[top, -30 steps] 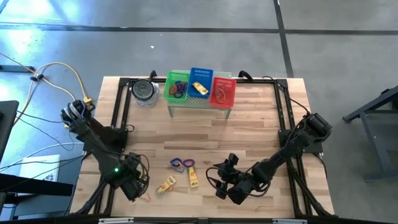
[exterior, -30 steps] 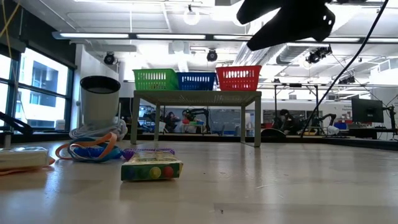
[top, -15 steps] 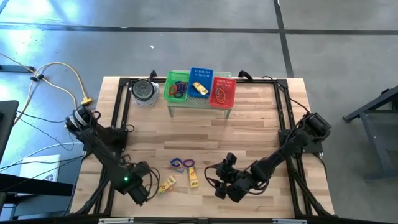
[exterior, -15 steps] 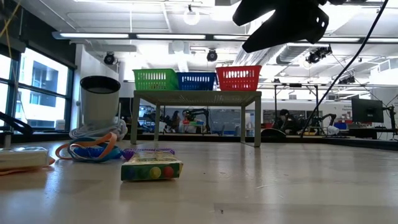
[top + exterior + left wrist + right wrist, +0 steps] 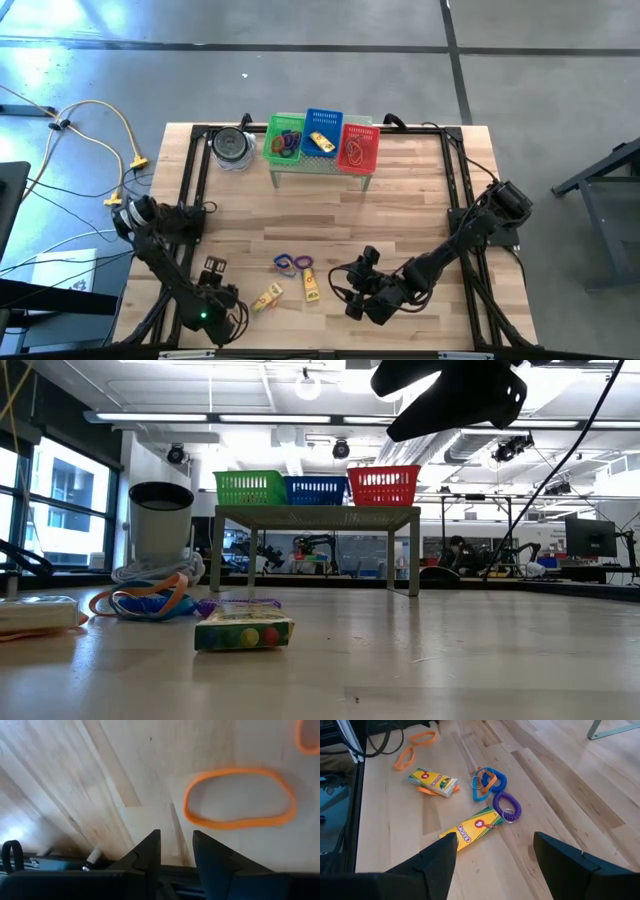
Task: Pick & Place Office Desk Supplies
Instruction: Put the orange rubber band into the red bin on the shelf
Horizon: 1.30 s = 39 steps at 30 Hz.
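Loose supplies lie near the table's near edge. There are two yellow crayon boxes (image 5: 265,297) (image 5: 310,287), purple and blue coil loops (image 5: 290,263) and orange bands. My left gripper (image 5: 214,302) hangs over the near left corner, open by a narrow gap. In its wrist view (image 5: 176,837) one orange band (image 5: 240,799) lies flat on the wood just ahead of the fingertips. My right gripper (image 5: 358,290) hovers right of the boxes, wide open (image 5: 495,847), touching nothing. One crayon box (image 5: 472,827) and the purple coil (image 5: 507,805) lie before it.
At the far edge a small stand (image 5: 320,168) carries the green basket (image 5: 285,140), the blue basket (image 5: 322,132) and the red basket (image 5: 358,147). All three hold items. A round grey tin (image 5: 232,146) stands left of them. Bare wood lies between the stand and the supplies.
My left arm has turned at its wrist. Its gripper has moved toward the table's near edge, at the left corner.
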{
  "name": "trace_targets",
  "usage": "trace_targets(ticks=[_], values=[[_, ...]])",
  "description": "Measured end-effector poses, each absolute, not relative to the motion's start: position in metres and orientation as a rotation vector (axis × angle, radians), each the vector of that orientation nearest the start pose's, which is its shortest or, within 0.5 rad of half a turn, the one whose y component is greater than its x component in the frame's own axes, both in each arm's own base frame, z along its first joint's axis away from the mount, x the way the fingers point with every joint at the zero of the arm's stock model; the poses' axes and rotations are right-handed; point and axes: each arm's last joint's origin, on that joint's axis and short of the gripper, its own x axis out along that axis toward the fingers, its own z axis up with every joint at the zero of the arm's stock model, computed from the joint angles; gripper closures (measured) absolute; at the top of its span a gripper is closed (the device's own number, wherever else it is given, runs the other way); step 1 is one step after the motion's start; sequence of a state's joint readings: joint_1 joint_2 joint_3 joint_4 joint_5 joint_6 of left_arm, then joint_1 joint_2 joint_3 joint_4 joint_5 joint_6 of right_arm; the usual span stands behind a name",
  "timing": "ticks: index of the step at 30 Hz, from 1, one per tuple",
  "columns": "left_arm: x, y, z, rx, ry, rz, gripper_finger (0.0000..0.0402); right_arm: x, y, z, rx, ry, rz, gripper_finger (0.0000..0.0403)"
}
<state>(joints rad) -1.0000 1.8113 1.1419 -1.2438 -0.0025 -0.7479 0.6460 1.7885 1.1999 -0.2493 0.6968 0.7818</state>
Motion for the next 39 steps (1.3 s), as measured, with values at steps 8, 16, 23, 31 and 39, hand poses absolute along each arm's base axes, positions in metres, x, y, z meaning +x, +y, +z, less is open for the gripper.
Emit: trace_targets(ticks=[8, 16, 23, 31, 39], values=[[0.154, -0.243, 0.161, 0.361, 1.718, -0.040, 0.0296, 0.311, 0.211, 0.209, 0.242, 0.573, -0.288, 0.0151], [0.157, -0.241, 0.161, 0.375, 1.716, -0.048, 0.0296, 0.311, 0.211, 0.209, 0.245, 0.570, -0.287, 0.0151], [0.154, -0.237, 0.151, 0.392, 1.712, -0.063, 0.0296, 0.311, 0.211, 0.209, 0.244, 0.570, -0.287, 0.0151], [0.151, -0.233, 0.143, 0.361, 1.727, -0.072, 0.0296, 0.311, 0.211, 0.209, 0.244, 0.570, -0.287, 0.0151], [0.151, -0.235, 0.142, 0.345, 1.746, -0.108, 0.0375, 0.311, 0.211, 0.210, 0.244, 0.566, -0.289, 0.0151]])
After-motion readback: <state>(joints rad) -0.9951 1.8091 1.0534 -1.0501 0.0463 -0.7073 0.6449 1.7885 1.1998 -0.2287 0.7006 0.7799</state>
